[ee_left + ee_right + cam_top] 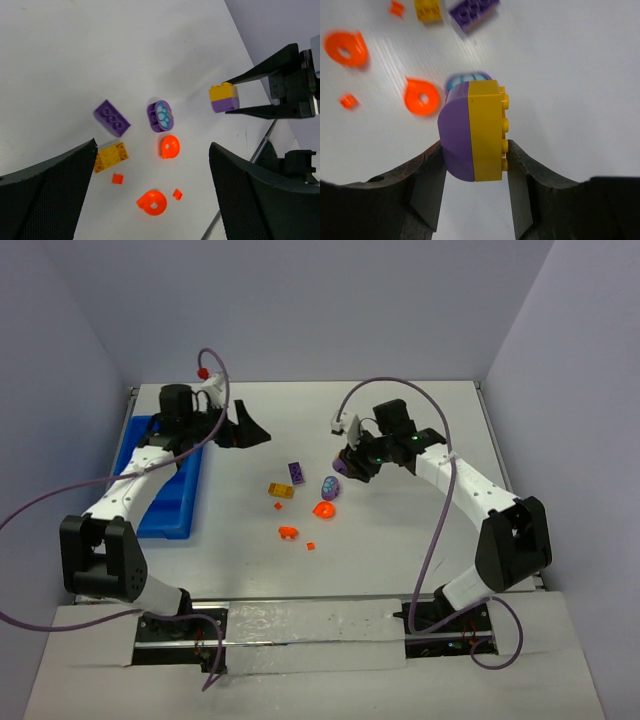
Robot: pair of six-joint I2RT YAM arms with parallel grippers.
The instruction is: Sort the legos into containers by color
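Blue tray (165, 515) is half hidden under my L arm, so I can't read its compartments. R wrist view blurs the 7 loose legos (111, 118) on the worktop (400, 550). R arm reaches in toward centre, claw (347, 466) clamped on a purple-and-yellow brick (472, 132), held clear of the surface. L claw (248, 430) gapes wide, holding nothing, near the tray's far end.

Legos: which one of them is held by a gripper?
The purple and yellow brick, clamped in the right gripper; the rest lie loose.
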